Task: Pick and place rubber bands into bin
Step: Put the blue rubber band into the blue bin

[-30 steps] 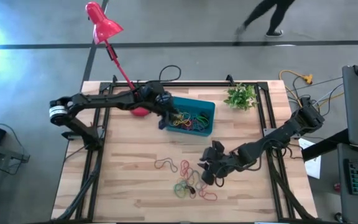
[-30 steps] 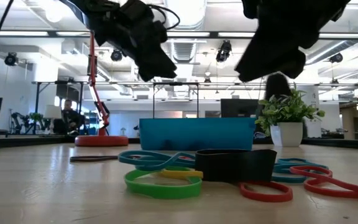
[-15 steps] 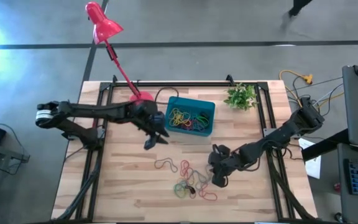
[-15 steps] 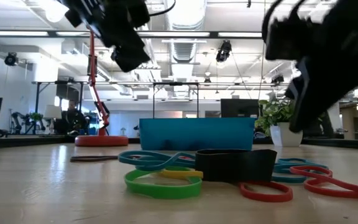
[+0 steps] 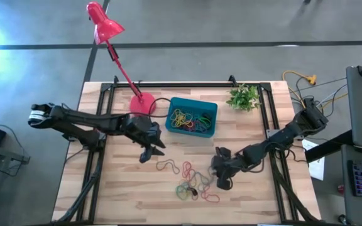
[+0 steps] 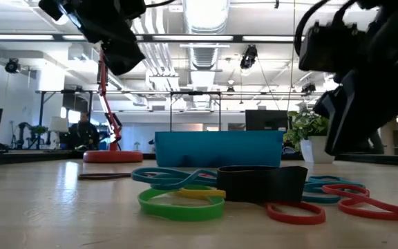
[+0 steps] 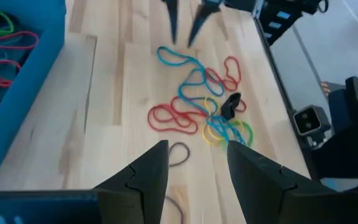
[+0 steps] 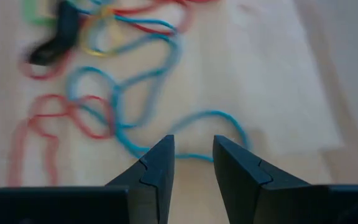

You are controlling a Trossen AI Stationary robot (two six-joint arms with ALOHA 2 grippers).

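Left claw (image 5: pixel 146 154): open, empty, now swinging away from the bin (image 5: pixel 172 107) toward loose rubber bands (image 5: pixel 193 182) lying on the surface (image 5: pixel 118 188). Right claw (image 5: pixel 221 182): open, lowering beside them. Next pick is beginning.

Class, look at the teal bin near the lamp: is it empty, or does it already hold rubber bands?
Not empty: the bin holds a tangle of coloured rubber bands, seen from above.
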